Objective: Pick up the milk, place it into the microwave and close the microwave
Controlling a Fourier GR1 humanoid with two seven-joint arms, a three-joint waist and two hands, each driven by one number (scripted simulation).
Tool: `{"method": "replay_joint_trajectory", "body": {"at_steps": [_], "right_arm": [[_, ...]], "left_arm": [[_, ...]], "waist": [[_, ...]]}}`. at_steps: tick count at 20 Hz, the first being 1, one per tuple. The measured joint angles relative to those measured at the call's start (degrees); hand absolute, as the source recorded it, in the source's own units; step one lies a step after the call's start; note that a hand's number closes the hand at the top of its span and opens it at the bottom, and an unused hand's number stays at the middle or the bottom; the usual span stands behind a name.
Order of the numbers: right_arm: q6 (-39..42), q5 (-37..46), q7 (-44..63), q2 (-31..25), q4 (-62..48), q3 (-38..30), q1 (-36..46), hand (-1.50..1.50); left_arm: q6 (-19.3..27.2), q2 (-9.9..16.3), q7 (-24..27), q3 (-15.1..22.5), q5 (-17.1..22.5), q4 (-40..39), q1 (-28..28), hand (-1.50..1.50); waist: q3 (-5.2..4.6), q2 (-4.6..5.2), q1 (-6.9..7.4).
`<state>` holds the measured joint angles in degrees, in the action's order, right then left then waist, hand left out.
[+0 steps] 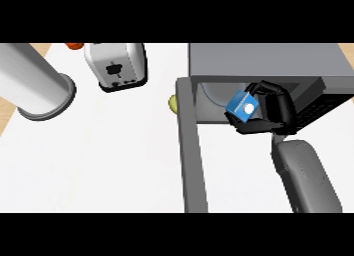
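The right forearm point(307, 175) rises from the lower edge and angles up to the microwave's mouth. The open microwave door point(192, 150) stands out toward the viewer at its left. The right hand point(272, 112) curls its fingers and thumb round the milk point(243, 106), a blue carton with a white round mark and no readable writing, held at the opening of the microwave point(268, 60). Farther left stand a toaster point(116, 65) and a grey cylinder point(28, 82).
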<state>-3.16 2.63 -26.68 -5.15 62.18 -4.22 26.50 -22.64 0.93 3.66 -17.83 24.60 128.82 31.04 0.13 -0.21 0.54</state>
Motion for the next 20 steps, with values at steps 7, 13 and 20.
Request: {"method": "replay_joint_trajectory", "body": {"at_steps": [7,13,20], "right_arm": [[-2.37,0.82,-7.56,-0.15,-5.92,-1.98,3.18,1.5],[-4.86,2.07,-12.35,-0.66,-7.72,-2.46,3.61,1.5],[-9.9,4.8,-18.09,-1.76,-8.57,-2.66,3.26,1.5]], "left_arm": [[-0.76,0.08,-0.07,0.45,-0.63,-0.77,-1.33,-1.5],[-1.41,0.54,0.06,0.85,-0.52,-1.72,-3.06,-1.5],[-1.62,1.3,-0.47,1.9,-0.9,-3.47,-6.08,-1.5]], "waist": [[0.44,-1.05,-0.61],[0.69,-1.02,0.21],[0.77,-0.51,1.65]]}}
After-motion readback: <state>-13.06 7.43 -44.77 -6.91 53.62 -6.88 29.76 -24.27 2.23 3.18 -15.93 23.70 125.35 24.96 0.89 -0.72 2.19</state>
